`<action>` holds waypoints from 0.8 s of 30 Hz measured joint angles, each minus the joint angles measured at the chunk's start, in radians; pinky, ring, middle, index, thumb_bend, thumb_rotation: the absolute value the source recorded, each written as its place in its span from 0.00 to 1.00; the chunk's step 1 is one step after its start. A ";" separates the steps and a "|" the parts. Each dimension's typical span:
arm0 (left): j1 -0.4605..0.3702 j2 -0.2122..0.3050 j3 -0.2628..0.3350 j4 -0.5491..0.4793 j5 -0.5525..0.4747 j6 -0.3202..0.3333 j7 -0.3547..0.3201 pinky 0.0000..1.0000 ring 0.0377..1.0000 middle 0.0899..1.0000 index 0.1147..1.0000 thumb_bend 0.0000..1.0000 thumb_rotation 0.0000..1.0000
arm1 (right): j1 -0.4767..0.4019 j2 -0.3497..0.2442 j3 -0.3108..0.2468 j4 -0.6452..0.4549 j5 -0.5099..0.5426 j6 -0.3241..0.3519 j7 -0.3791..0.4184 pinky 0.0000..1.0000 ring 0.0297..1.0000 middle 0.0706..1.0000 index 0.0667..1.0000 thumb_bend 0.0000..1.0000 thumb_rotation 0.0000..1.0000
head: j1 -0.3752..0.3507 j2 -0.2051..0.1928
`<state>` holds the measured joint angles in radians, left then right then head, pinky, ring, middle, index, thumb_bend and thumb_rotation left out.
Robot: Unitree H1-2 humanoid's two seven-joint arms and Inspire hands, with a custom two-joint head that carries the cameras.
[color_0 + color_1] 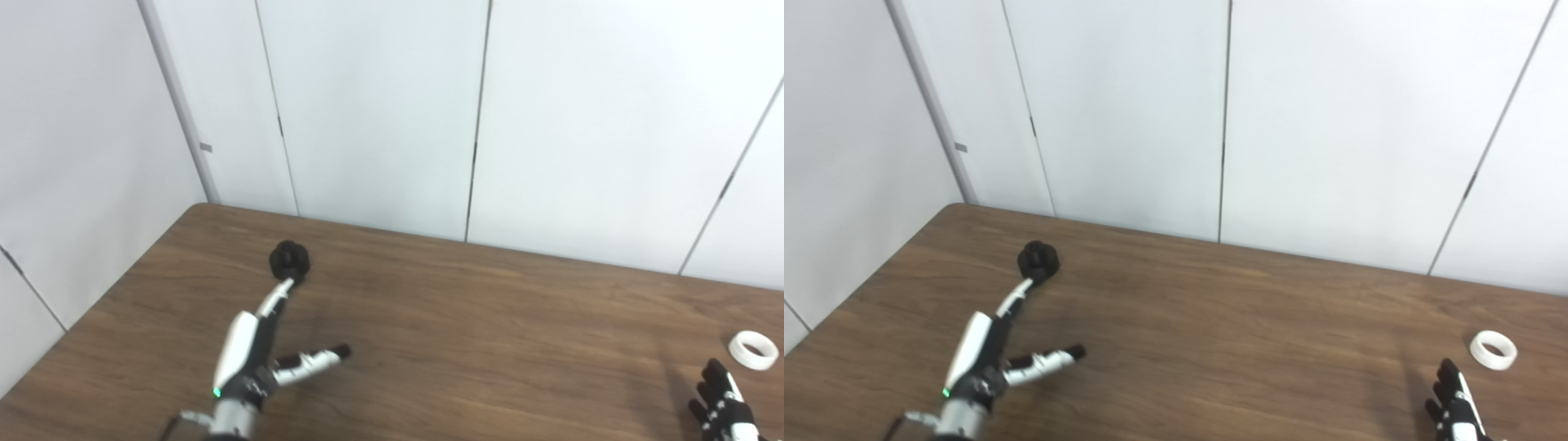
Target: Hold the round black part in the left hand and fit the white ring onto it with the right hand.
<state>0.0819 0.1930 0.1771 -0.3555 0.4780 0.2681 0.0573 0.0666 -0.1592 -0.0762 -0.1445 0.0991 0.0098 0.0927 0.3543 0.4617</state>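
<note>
Two robot hands | left robot hand point(257, 361) spread, fingertip reaching black part point(289, 260) | right robot hand point(723, 407) empty, fingers apart, near white ring point(753, 350) | worktop point(490, 331)

Your right hand point(723, 407) is cut off by the bottom edge, so its thumb is hard to see, but its grip is open. The left hand's fingertips point(286, 285) overlap the round black part point(289, 260); contact is unclear.
</note>
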 measured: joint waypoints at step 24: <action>-0.226 0.168 0.040 0.408 0.065 0.086 0.056 1.00 1.00 0.95 0.83 1.00 0.38 | 0.008 -0.006 -0.002 -0.008 -0.001 0.001 0.008 1.00 1.00 1.00 0.97 0.57 1.00 | -0.003 0.018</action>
<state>-0.1438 0.3605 0.2167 0.0529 0.5433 0.3537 0.1136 0.0742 -0.1649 -0.0784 -0.1530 0.0977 0.0110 0.1005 0.3513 0.4801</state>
